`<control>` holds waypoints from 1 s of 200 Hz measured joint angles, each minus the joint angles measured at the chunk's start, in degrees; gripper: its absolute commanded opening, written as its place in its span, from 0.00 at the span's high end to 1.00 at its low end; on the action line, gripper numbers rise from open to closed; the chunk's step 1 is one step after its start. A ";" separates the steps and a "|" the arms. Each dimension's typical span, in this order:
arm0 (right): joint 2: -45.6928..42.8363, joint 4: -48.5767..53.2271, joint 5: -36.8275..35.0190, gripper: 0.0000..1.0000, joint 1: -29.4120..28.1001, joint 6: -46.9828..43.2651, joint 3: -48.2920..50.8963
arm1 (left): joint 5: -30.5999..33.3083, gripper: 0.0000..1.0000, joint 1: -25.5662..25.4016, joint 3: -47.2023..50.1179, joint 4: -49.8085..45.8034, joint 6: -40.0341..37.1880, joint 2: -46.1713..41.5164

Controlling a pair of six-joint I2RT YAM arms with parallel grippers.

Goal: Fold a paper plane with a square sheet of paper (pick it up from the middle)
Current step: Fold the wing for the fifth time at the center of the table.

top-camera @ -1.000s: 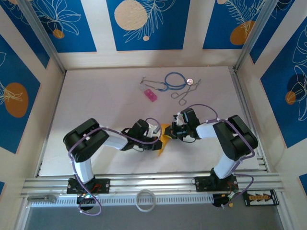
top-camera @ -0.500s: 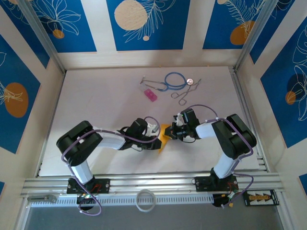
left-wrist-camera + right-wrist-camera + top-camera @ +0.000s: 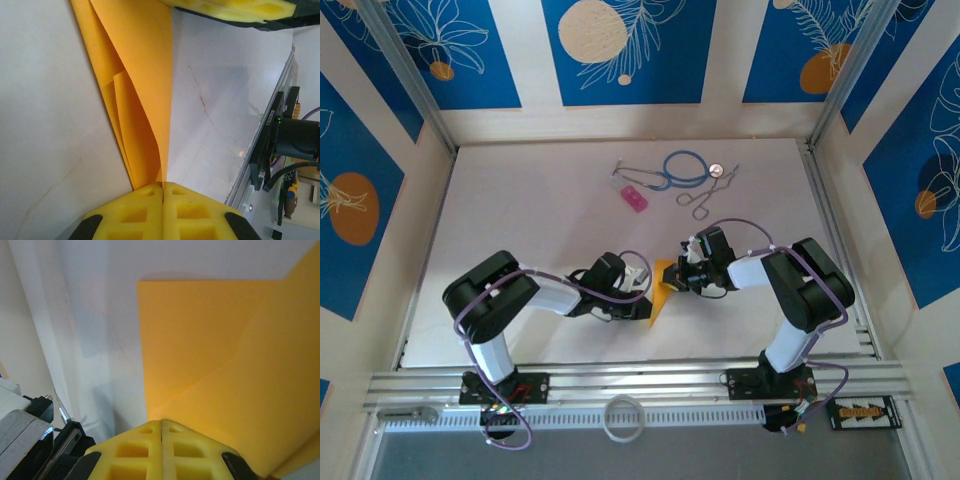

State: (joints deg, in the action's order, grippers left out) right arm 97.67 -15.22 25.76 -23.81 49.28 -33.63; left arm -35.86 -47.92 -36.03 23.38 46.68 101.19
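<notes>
We hold the folded orange-yellow paper sheet [image 3: 661, 290] down with both claws, its long axis tapering to a point nearest us. The left claw [image 3: 162, 187] and right claw [image 3: 161, 424] are closed and press down on its creased layers.

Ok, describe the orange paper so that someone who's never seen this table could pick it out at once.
On the white table, look towards the near edge, where the two robot arms meet. The folded paper is held down by the left hand and the right hand. It is the one orange thing there, narrow and pointed, unlike the small pink block farther back.
</notes>
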 measured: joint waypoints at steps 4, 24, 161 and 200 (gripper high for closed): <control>0.00 0.11 -0.02 0.96 -0.02 -0.02 -0.04 | -0.02 0.99 0.00 0.00 -0.02 0.00 0.00; -0.04 0.46 -0.22 0.96 -0.11 -0.20 -0.13 | -0.13 0.98 -0.02 0.00 -0.11 -0.07 0.00; -0.09 1.40 -0.66 0.96 -0.28 -0.59 -0.52 | 0.52 0.90 -0.48 -0.76 -4.98 -3.54 -1.16; -0.28 1.60 -1.16 0.97 -0.50 -0.81 -0.52 | 1.51 0.77 -1.03 0.44 -9.25 -3.65 -5.18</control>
State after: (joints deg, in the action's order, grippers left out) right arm 97.38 -13.63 24.60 -24.32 48.47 -34.15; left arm -34.35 -48.95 -35.59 14.13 43.03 96.01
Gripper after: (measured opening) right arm 0.057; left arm 0.212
